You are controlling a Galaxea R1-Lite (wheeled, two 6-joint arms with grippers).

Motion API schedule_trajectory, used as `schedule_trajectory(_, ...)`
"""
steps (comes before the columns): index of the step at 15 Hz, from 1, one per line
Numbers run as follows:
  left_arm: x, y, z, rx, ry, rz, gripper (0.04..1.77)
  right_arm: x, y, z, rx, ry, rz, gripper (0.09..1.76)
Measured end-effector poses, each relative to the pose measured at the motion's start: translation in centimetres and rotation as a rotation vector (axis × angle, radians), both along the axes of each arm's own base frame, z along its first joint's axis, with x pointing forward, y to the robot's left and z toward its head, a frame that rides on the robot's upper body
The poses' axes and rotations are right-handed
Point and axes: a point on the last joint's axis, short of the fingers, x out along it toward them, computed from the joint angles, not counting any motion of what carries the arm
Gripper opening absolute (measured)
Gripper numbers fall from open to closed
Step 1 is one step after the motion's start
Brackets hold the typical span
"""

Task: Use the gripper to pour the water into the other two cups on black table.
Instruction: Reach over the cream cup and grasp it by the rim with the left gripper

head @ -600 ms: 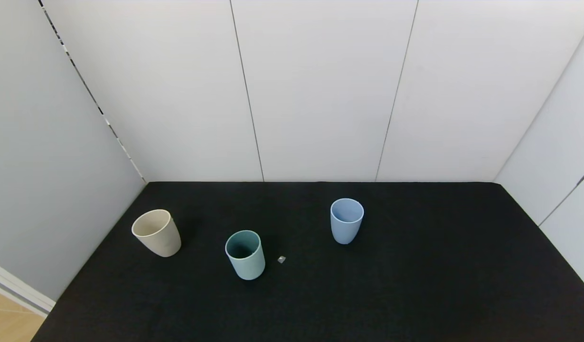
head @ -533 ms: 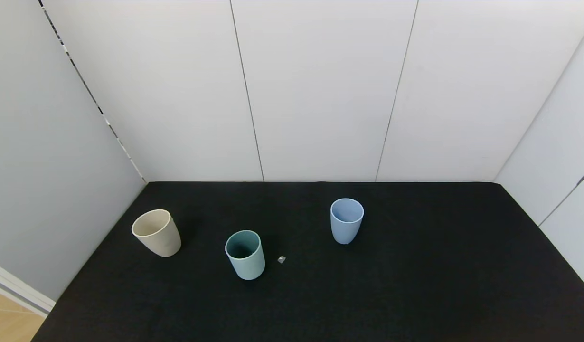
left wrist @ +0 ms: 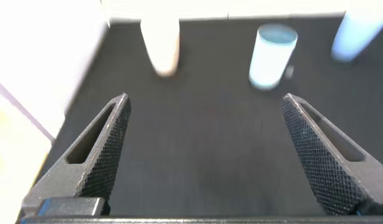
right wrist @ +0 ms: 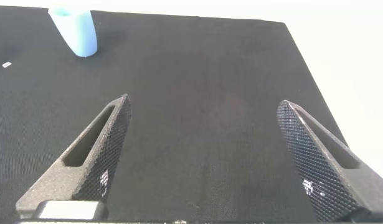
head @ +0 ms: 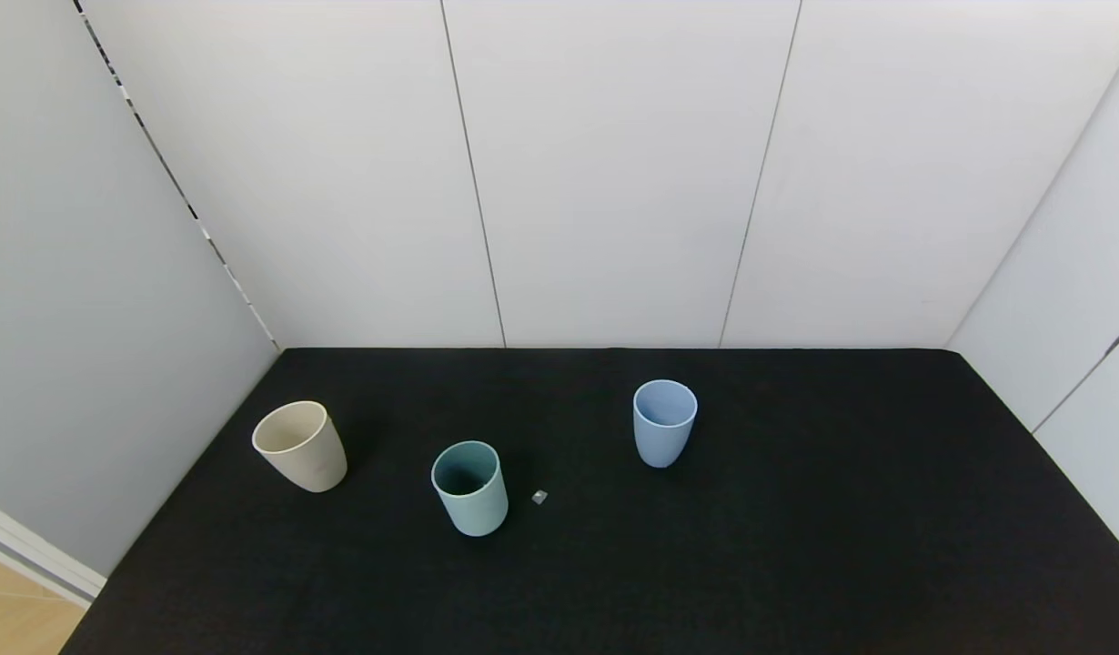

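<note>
Three cups stand upright on the black table (head: 705,564): a beige cup (head: 301,446) at the left, a teal-green cup (head: 470,488) nearer the front, and a light blue cup (head: 664,422) right of centre. Neither arm shows in the head view. My left gripper (left wrist: 207,106) is open and empty above the table's near side, with the beige cup (left wrist: 161,43), the teal-green cup (left wrist: 272,55) and the light blue cup (left wrist: 358,36) ahead of it. My right gripper (right wrist: 203,112) is open and empty over bare table, the light blue cup (right wrist: 76,30) far ahead.
A small grey scrap (head: 539,497) lies on the table just right of the teal-green cup. White wall panels close the table at the back and both sides. The table's left edge drops to a wooden floor (head: 14,609).
</note>
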Motion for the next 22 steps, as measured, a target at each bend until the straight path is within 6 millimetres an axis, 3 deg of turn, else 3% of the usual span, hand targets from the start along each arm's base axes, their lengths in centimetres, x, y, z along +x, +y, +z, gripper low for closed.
schedule_trajectory(6,-1.8,0.0,5.3,0.002,-0.064,-0.013,1.72,0.0,0.0,0.0,0.0,0.0,-0.001,1.71)
schedule_trajectory(11,0.2,0.1,11.0,0.001,-0.072,-0.033,1.72,0.0,0.0,0.0,0.0,0.0,0.0,1.71)
schedule_trajectory(16,6.6,-0.1,14.6,0.017,0.02,-0.023,1.72,0.0,0.0,0.0,-0.001,0.0,0.0,1.71)
schedule_trajectory(19,11.4,0.1,14.8,0.018,0.108,0.015,1.72,0.0,0.0,0.0,0.0,0.0,0.0,1.71)
schedule_trajectory(22,16.3,1.1,13.5,0.008,0.215,0.07,1.72,0.0,0.0,0.0,0.0,0.0,0.0,1.71)
